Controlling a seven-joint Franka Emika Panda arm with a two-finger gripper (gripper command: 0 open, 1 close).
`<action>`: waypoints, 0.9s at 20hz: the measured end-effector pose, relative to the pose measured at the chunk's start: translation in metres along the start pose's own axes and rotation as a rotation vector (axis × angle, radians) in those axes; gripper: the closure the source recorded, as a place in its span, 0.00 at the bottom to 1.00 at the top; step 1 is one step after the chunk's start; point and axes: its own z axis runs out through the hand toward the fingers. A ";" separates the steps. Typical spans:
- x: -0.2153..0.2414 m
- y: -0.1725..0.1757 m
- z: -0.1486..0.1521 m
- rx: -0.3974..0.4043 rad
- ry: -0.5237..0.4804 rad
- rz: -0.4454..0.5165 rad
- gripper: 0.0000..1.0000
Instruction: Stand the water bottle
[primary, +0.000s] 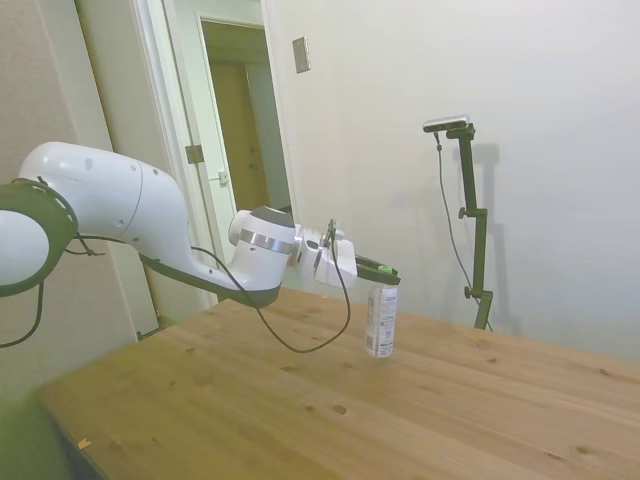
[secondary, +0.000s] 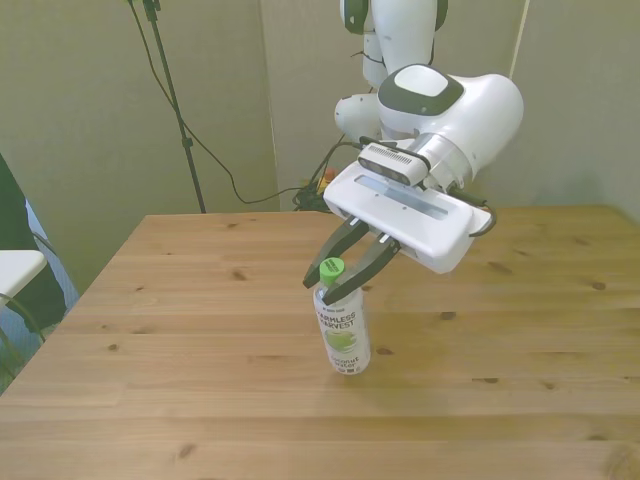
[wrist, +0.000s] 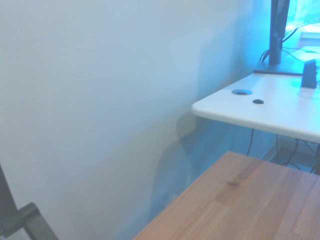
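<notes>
tilted slightly, just above the wooden worktop (secondary: 150, 380), centre of the front frame: water bottle (secondary: 341, 330), green cap up, white label facing the camera. jaws of the gripper (secondary: 339, 279) closed on its neck just under the cap, arm reaching level from the left of the side frame. in the side frame, bottle (primary: 381, 320) just right of centre, base just clear of the wood.
</notes>
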 end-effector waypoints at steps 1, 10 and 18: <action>-0.002 0.001 0.002 0.008 0.021 -0.001 1.00; -0.021 -0.015 0.014 0.015 0.096 -0.008 1.00; -0.039 -0.011 0.027 0.014 0.099 -0.025 1.00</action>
